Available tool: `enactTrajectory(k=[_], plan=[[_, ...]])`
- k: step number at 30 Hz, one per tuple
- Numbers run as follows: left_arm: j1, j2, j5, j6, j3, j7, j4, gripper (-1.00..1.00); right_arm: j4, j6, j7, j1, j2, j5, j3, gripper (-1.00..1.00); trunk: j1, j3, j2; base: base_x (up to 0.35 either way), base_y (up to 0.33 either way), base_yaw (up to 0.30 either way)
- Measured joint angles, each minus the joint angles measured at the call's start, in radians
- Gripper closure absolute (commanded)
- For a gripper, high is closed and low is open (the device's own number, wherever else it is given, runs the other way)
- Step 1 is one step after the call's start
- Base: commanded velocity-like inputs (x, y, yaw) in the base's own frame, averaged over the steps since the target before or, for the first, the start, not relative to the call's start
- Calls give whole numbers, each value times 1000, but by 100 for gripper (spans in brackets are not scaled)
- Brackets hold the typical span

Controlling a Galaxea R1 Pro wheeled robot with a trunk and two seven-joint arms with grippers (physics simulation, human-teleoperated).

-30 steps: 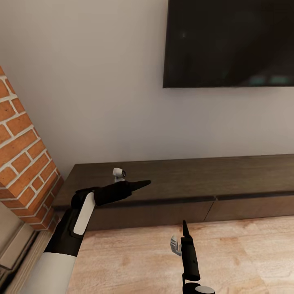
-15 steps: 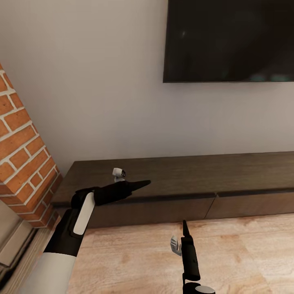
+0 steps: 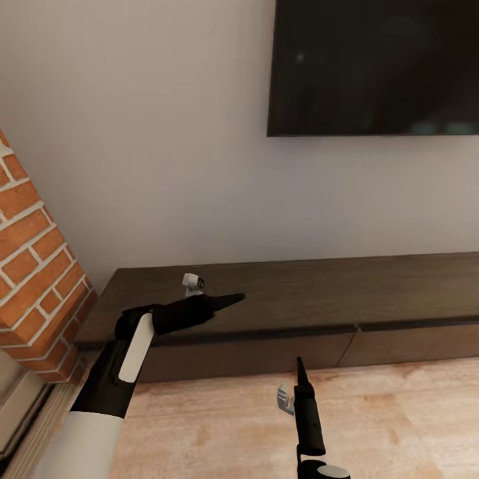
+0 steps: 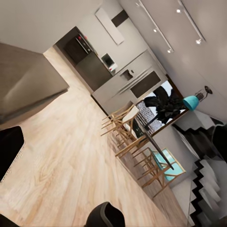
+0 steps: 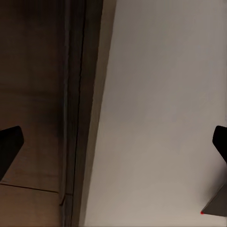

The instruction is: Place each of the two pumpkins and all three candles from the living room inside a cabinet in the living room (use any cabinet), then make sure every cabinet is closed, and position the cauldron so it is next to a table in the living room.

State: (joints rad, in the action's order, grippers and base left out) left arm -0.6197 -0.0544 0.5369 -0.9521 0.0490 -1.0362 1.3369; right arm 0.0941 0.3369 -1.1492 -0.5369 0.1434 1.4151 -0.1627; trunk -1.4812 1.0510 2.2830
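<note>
The cabinet, a long low dark-brown unit, runs along the wall under the TV, and both drawer fronts I see are shut. My left gripper hovers over the cabinet's left end, open, holding nothing; both of its black fingers show in the left wrist view. My right gripper points at the cabinet front from above the floor. It is open and empty, fingertips wide apart in the right wrist view. The pumpkins, candles and cauldron are out of view.
A brick fireplace stands left of the cabinet. A black TV hangs on the wall above. Light wood floor lies in front. The left wrist view looks across the floor to a dining table with chairs and a kitchen beyond.
The whole head picture has shifted: the fireplace sits further left and the cabinet lower, so the camera moved. Both arms keep their pose and both grippers stay open.
</note>
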Motion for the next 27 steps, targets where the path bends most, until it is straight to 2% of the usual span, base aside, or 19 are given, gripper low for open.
enactTrajectory(k=[12,17,27], plan=[[0,2,0,1,-1,-1,4,-100,1,-6,0,0,12,-1,3,-100,0,0,0,49,-12,0],[0,2,0,0,0,-1,4,-100,1,-11,-1,0,12,-1,3,-100,0,0,0,259,-57,0],[0,3,0,1,-1,-2,5,-100,2,-27,-1,0,13,-1,3,-100,0,0,0,21,-4,0]])
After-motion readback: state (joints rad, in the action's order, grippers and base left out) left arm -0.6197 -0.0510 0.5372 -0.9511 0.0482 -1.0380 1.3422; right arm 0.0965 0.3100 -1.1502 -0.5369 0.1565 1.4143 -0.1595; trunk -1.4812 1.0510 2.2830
